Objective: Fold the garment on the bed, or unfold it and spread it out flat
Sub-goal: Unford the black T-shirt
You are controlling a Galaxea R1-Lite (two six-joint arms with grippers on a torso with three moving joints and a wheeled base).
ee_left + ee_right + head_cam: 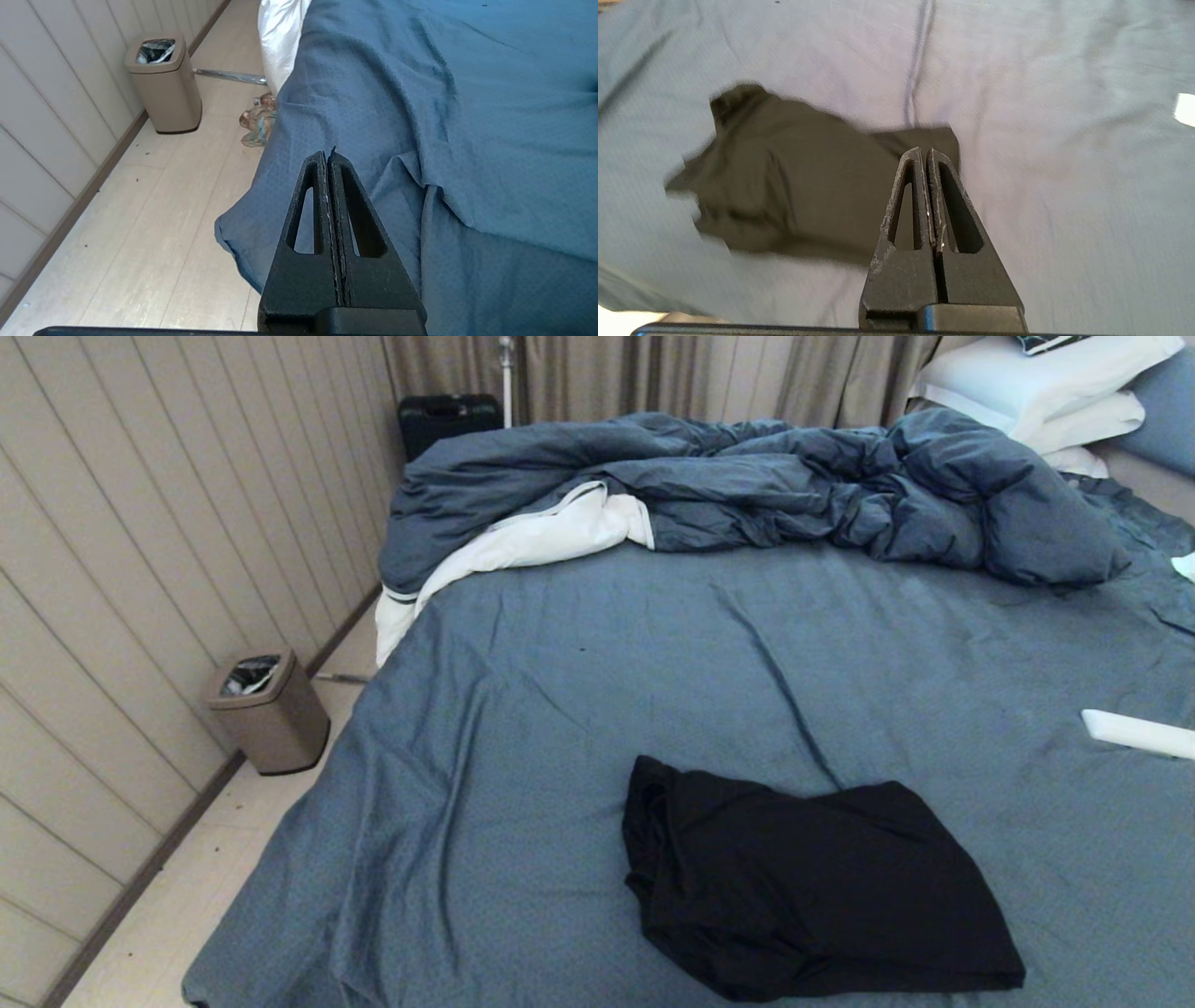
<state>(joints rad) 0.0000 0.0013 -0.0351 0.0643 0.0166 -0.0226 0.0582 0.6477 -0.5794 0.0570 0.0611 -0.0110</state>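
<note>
We see the black T-shirt [812, 887] lying bunched in a loose fold on the near part of the bed [597, 691], plain side up, so no print or lettering can be read on it. Nothing lies on top of it, and the blue sheet around it is creased but bare. Farther back, the dark-blue duvet [747, 485] is heaped across the bed with its white lining turned out at the left edge, and white pillows [1036, 392] sit at the far right corner. A white object [1139, 733] pokes in at the right edge, well apart from the shirt. On the floor by the panelled wall stands a tan waste bin [271, 714].

Our right claw [924, 151] hovers short of the shirt, fingers pressed together and empty. Our left claw [327, 154] is also pressed together, hanging off the bed's left corner above the floor.
</note>
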